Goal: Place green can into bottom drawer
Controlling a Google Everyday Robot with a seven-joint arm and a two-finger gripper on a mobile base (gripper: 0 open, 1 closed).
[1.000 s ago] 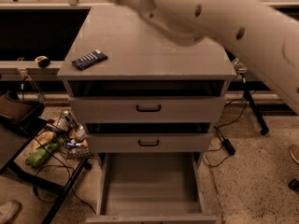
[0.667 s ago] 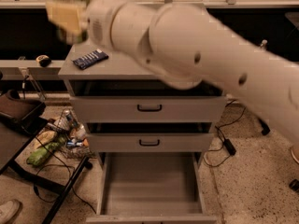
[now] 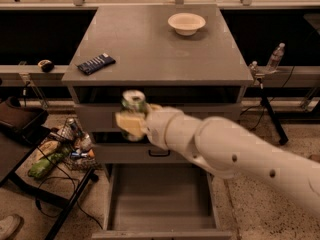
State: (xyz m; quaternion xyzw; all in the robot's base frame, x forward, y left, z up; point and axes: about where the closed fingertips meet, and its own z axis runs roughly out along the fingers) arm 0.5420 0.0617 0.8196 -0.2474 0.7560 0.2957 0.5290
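Observation:
The green can (image 3: pixel 133 104), slim with a silver top, is held upright in my gripper (image 3: pixel 132 121) in front of the upper drawers, left of the cabinet's middle. The gripper's pale fingers (image 3: pixel 128 124) are closed around the can's body. My white arm (image 3: pixel 225 154) reaches in from the lower right. The bottom drawer (image 3: pixel 162 199) is pulled open below, a wide grey tray with a bare floor. The can is well above the drawer and a little left of its middle.
A dark-blue snack packet (image 3: pixel 96 63) and a white bowl (image 3: pixel 186 23) lie on the cabinet top (image 3: pixel 160 49). A basket of clutter (image 3: pixel 65 146) and a dark stand sit at the left. A clear bottle (image 3: pixel 275 58) stands at the right.
My arm has swung down from above the cabinet top to in front of the drawers, carrying the can lower and to the right. The bowl on top is now uncovered.

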